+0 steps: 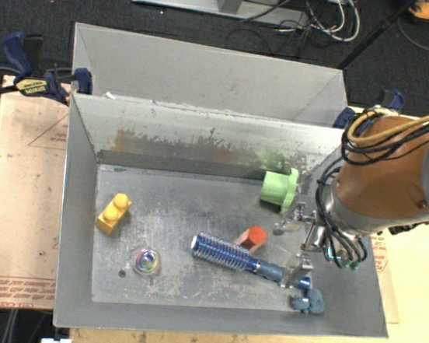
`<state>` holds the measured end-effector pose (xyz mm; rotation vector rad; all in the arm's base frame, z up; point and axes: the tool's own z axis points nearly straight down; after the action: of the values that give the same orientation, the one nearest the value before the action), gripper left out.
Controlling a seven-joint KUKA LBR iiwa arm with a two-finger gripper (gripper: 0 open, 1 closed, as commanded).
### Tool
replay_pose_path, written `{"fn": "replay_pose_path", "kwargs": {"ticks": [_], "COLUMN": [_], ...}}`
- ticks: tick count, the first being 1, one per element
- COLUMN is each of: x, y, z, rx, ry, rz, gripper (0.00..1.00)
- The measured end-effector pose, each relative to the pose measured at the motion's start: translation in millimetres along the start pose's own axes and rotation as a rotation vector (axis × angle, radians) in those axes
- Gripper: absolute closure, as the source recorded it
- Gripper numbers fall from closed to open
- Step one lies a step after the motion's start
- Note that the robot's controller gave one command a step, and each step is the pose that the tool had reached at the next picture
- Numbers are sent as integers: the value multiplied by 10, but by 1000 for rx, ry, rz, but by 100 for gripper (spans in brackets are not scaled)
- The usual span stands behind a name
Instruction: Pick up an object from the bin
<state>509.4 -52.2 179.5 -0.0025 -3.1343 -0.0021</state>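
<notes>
Hanging low over the right end of the bin, the gripper has its tip at the handle end of a blue brush; whether the jaws are apart or together cannot be told, since the orange wrist cover and dark cables hide them from above. The blue brush lies flat on the bin floor, right of centre and toward the front, with its bristled head pointing left and its handle running right, under the gripper. It is not lifted. Just beyond the handle end, near the front right corner, lies a small blue piece, possibly a separate toy. A small orange-red block sits just behind the brush's middle, very near it. Farther back, a pale green cylinder rests at the foot of the rear wall, to the gripper's left. Well apart, at the left end, lie a yellow block and, nearer the front, a small clear glittering disc.
</notes>
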Motion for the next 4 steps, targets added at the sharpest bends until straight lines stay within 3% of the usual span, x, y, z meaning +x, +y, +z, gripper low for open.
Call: {"fn": "replay_pose_path", "kwargs": {"ticks": [1, 2, 3, 4], "x": [-200, -54, 55, -36], "y": [754, 940, 968, 893], "z": [1076, 791, 774, 1052], "rx": [3, -1, -1, -6], "ry": [-13, -10, -6, -10], "rz": [-87, 24, 178, 296], "gripper": [0, 0, 0, 0]}}
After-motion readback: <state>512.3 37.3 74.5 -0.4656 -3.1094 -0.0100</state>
